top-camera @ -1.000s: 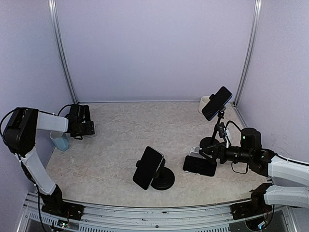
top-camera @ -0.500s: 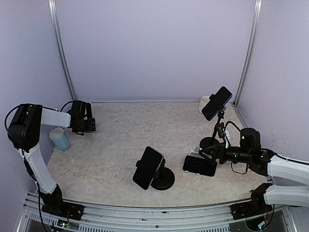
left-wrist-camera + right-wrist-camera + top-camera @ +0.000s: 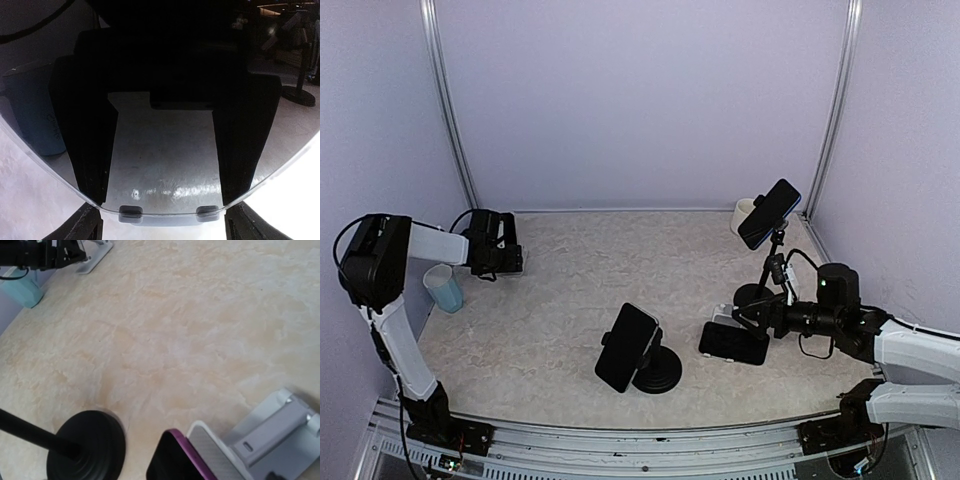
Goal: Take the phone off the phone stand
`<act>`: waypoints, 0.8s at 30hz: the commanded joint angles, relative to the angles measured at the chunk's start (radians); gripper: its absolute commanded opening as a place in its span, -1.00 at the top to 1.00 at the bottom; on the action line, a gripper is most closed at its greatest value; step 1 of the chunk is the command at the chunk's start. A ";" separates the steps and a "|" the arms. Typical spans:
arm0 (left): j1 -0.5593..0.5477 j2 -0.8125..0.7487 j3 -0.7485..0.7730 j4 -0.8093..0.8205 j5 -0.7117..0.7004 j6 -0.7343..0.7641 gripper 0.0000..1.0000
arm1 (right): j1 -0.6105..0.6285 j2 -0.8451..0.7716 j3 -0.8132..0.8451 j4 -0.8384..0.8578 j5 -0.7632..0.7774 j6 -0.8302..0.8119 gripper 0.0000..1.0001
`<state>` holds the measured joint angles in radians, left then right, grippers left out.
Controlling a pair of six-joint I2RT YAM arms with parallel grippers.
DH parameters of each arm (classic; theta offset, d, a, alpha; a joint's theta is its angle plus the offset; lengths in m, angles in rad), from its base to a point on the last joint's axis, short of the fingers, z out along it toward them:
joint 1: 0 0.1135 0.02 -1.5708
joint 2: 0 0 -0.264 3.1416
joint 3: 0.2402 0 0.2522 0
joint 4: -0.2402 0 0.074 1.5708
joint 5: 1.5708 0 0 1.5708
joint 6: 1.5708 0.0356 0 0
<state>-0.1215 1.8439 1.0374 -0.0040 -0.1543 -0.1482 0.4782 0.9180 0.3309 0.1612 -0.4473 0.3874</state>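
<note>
nearest us, at 6 o'clock on the table [image 3: 550,320], a middle phone [image 3: 625,347] leaned tilted on a black round stand [image 3: 660,375]. just to its 3 o'clock the phone [image 3: 732,343] sat landscape against its white phone stand [image 3: 272,437], not yet lifted off. the right gripper [image 3: 748,318] hovered just beside the phone's upper edge. its own camera showed no fingers, but they were parted.

at 9 o'clock a pale blue cup [image 3: 444,288] stood by the side wall. just past it the left gripper [image 3: 512,258] appeared to be clamped on a phone on a white stand [image 3: 165,170], with a dark finger on either side of the phone, though that wrist view was murky.

farthest, at 2 o'clock, a far phone [image 3: 768,213] tilted atop a tripod stand [image 3: 772,265], with a white cup [image 3: 746,212] just behind it.
</note>
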 commanded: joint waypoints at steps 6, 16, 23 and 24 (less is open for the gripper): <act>-0.019 -0.075 -0.113 -0.034 0.083 0.005 -0.55 | 0.013 0.011 0.023 0.011 -0.005 -0.008 -0.83; -0.016 -0.187 -0.143 0.036 0.127 -0.023 -0.98 | 0.013 -0.010 0.013 0.007 0.002 -0.008 -0.83; -0.015 -0.196 -0.072 0.027 0.045 -0.045 -0.98 | 0.013 -0.010 0.011 0.014 0.000 -0.005 -0.84; -0.015 -0.192 -0.062 0.028 0.039 -0.047 -0.98 | 0.013 -0.010 0.011 0.016 0.001 -0.004 -0.83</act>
<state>-0.1371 1.6577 0.9226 0.0116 -0.0700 -0.1753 0.4782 0.9234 0.3309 0.1619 -0.4480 0.3859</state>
